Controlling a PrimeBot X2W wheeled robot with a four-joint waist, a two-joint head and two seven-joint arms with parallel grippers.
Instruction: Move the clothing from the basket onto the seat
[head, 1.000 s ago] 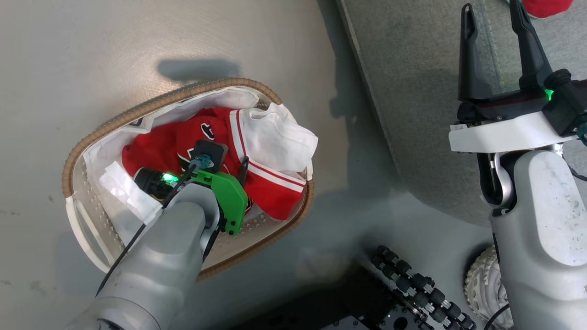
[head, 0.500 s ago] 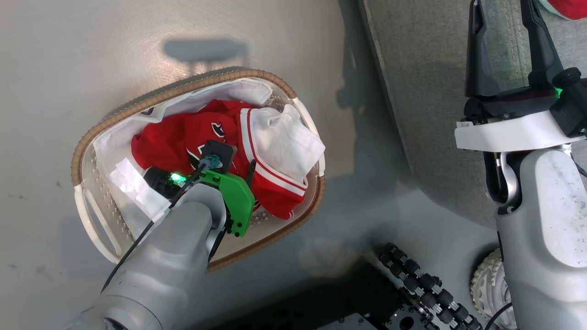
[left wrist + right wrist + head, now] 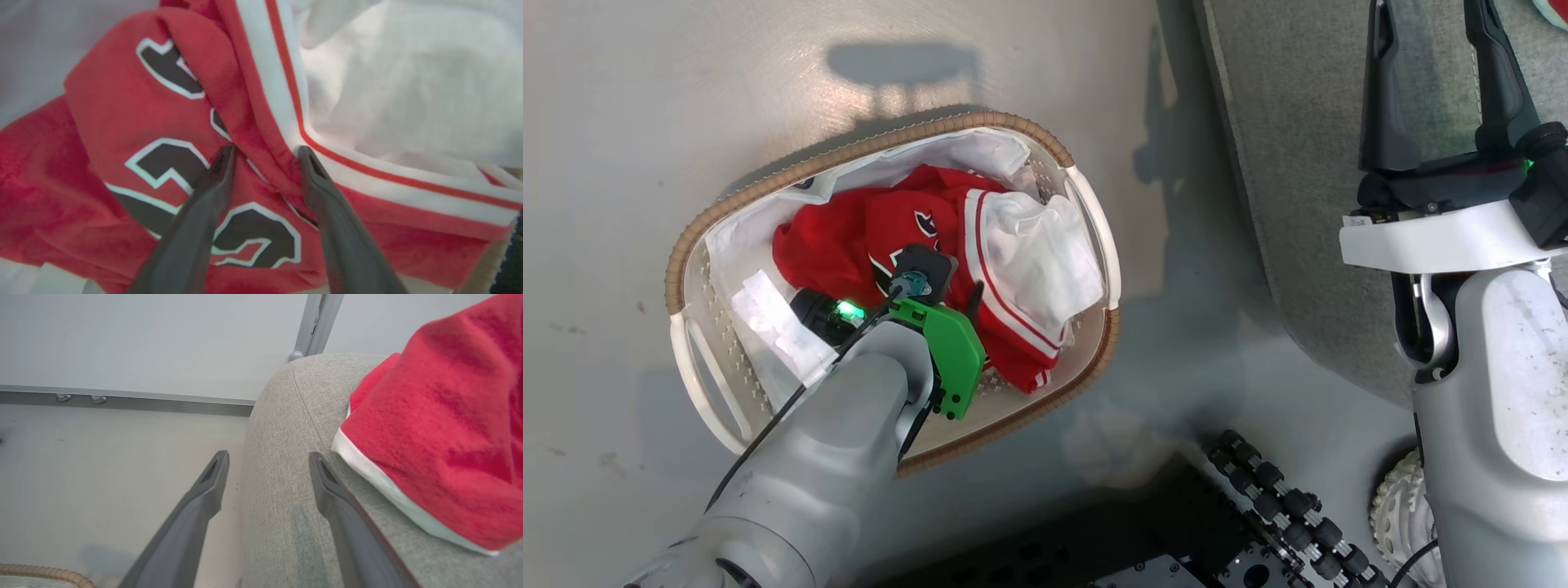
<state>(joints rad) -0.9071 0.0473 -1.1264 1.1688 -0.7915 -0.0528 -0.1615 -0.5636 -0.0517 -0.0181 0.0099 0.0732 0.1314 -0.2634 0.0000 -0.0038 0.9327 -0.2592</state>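
**Left Gripper Astride a Jersey Fold in the Basket; Right Gripper Spread at the Seat Edge**

1. Basket. The basket point(image 3: 768, 184) stands on the pale floor point(image 3: 645, 122), beside the seat point(image 3: 1298, 204) and apart from it. The red jersey point(image 3: 849, 237) lies crumpled inside. The white liner sheet point(image 3: 1045, 253) is bunched against the jersey's striped trim.

2. Left gripper. The left gripper point(image 3: 265, 151) reaches down into the basket. Its jaws are spread, with a raised fold of the jersey between them. One tip sits on the red cloth beside a black numeral, the other at the white stripe. The fold is not yet pinched.

3. Right gripper. The right gripper point(image 3: 269, 455) hangs at the seat's rounded edge, jaws spread wide and holding nothing. Both fingers are over the cushion.

4. Seat. The plain red piece point(image 3: 441, 437), white-hemmed, lies on the seat near the right gripper, not touching it.
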